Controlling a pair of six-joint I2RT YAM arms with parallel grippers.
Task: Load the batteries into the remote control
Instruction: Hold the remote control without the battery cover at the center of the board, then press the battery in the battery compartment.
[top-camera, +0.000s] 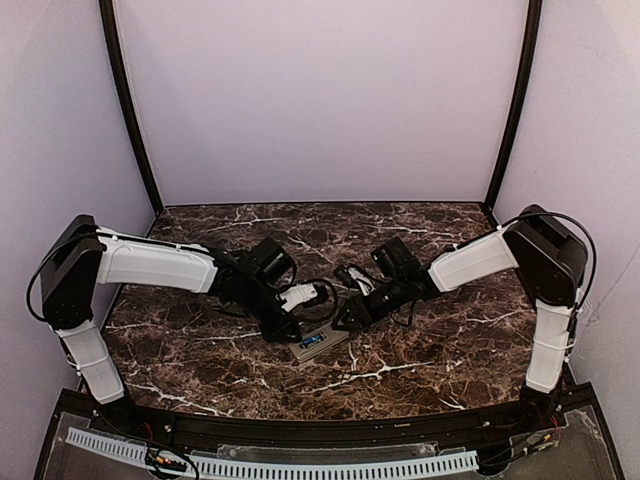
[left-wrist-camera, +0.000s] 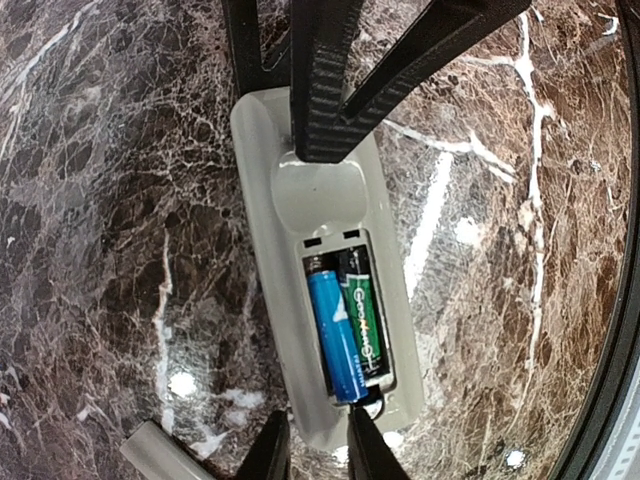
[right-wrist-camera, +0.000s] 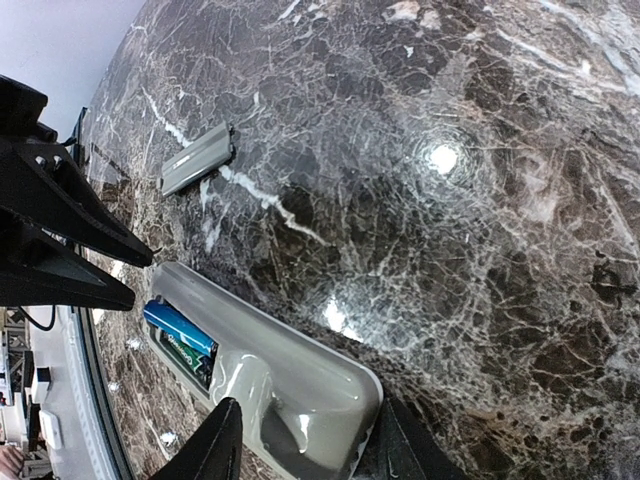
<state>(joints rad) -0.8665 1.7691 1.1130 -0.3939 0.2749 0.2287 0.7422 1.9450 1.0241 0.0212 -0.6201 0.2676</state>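
Observation:
The remote control (top-camera: 318, 342) lies grey back up on the marble, its battery recess uncovered (left-wrist-camera: 300, 200) (right-wrist-camera: 290, 370). Two batteries lie side by side in the recess: a blue one (left-wrist-camera: 335, 335) (right-wrist-camera: 178, 327), riding higher with its near end at the recess lip, and a green-and-black one (left-wrist-camera: 362, 310) (right-wrist-camera: 185, 352). My right gripper (top-camera: 350, 315) (right-wrist-camera: 305, 420) is shut on the remote's end away from the recess, one finger on each long side. My left gripper (top-camera: 290, 335) (left-wrist-camera: 318, 420) hovers at the recess end, jaws slightly apart with nothing between them. One fingertip (left-wrist-camera: 362, 425) sits at the blue battery's end.
A small flat grey cover piece (right-wrist-camera: 198, 158) (left-wrist-camera: 160, 452) lies on the marble beside the remote. Purple walls with black corner posts (top-camera: 130, 110) enclose the table. A white slotted strip (top-camera: 270, 465) runs along the near edge. Cables loop near both wrists.

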